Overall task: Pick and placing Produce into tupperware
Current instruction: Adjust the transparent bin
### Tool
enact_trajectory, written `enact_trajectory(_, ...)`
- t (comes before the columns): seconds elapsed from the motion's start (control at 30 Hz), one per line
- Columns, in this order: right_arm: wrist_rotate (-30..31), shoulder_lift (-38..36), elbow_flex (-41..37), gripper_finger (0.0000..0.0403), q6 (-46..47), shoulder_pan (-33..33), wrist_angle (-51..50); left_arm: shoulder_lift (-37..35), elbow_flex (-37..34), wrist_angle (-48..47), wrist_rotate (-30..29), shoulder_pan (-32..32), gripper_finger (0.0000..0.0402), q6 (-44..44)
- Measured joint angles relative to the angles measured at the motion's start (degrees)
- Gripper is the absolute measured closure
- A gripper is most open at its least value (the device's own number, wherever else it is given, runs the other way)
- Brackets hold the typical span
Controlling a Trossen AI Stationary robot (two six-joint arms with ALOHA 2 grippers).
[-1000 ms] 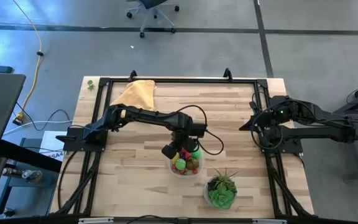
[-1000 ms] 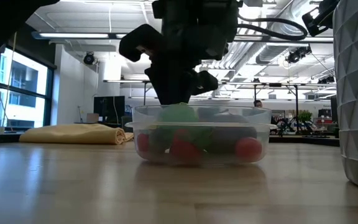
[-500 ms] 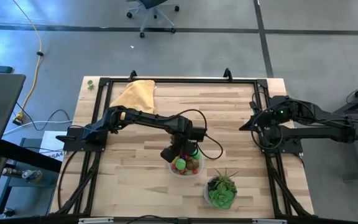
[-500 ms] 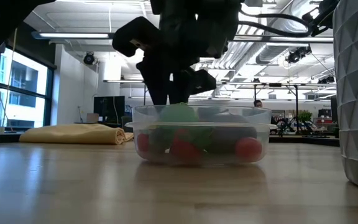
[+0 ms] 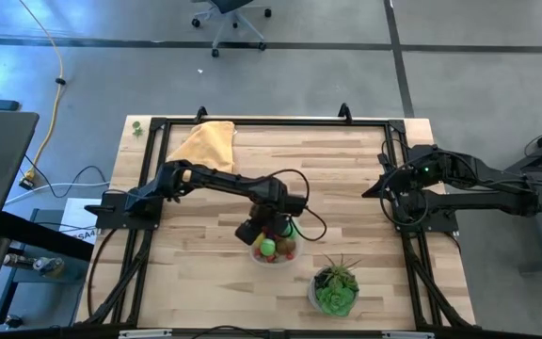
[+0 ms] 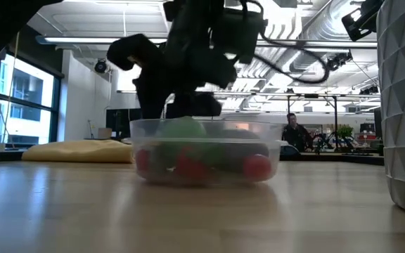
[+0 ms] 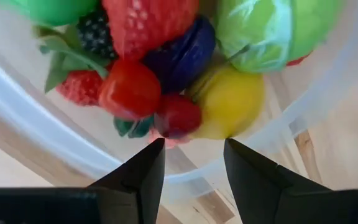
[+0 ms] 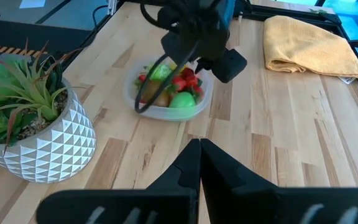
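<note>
Writing: none legible on anything here.
Tupperware (image 5: 273, 252): one, round and clear, mid-table, near the potted plant (image 5: 335, 287).
Produce (image 7: 166, 68): heaped inside; strawberries, raspberry, blackberry, lemon, cabbage.
Left gripper (image 7: 191, 165): over the tupperware rim, fingers parted, empty.
Right gripper (image 8: 199, 163): far right, fingers pressed together.
Cloth (image 5: 205, 142): one, yellow.

A round, clear, shallow tupperware (image 5: 273, 252) is seen standing upright on the table, near its middle. It is filled with the produce (image 7: 166, 68): tiny red, bright green, yellow and dark purple toy pieces, heaped together.
</note>
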Motion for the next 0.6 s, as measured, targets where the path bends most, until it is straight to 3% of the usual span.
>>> enact_trajectory(0.23, -0.02, 0.00, 0.00, 0.0402, 0.00, 0.00, 0.00, 0.04, -1.16, -3.07, -0.28, -0.07, 0.0245, -1.71)
enact_trajectory(0.6, -0.01, 0.00, 0.00, 0.0402, 0.01, 0.00, -0.01, 0.04, -1.16, -10.62, -5.60, -0.07, 0.0245, -1.59)
